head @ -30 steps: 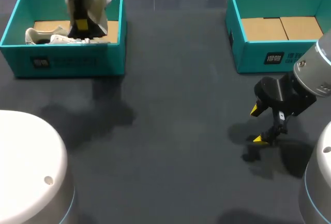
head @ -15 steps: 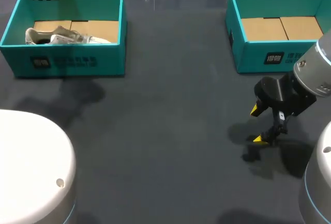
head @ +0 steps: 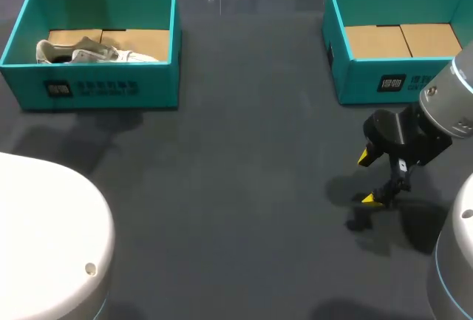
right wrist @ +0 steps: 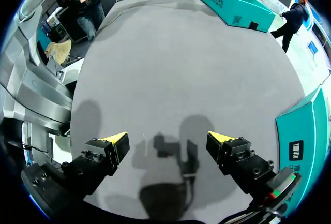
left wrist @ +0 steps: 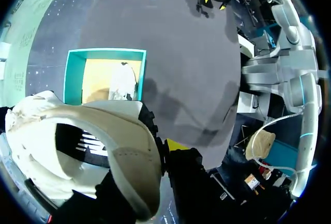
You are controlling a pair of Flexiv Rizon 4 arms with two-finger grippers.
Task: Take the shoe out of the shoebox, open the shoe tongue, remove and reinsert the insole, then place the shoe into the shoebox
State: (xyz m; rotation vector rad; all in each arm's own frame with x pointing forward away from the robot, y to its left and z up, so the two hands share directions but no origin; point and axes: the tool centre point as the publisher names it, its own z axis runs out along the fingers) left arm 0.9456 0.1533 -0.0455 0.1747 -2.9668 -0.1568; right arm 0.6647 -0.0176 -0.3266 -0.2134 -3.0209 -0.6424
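Two teal boxes stood well apart on the dark surface: the left box at the far left corner and the right box at the far right corner. The left hand hung high above the surface, beside the left box and looking down into it. It was clamped on a cream shoe. The shoe sat close against the hand with its opening turned toward the wrist. Only one yellow tip showed, pressed to the shoe's outer side, and the shoe hid the other finger. A second shoe, pale, lay inside the left box along its near wall, on the brown cardboard floor. The right box showed its own brown cardboard floor. The right hand hovered low over the surface just in front of the right box, near the right edge. Its two fingers were spread wide apart above their own shadow, touching neither the box nor the surface.
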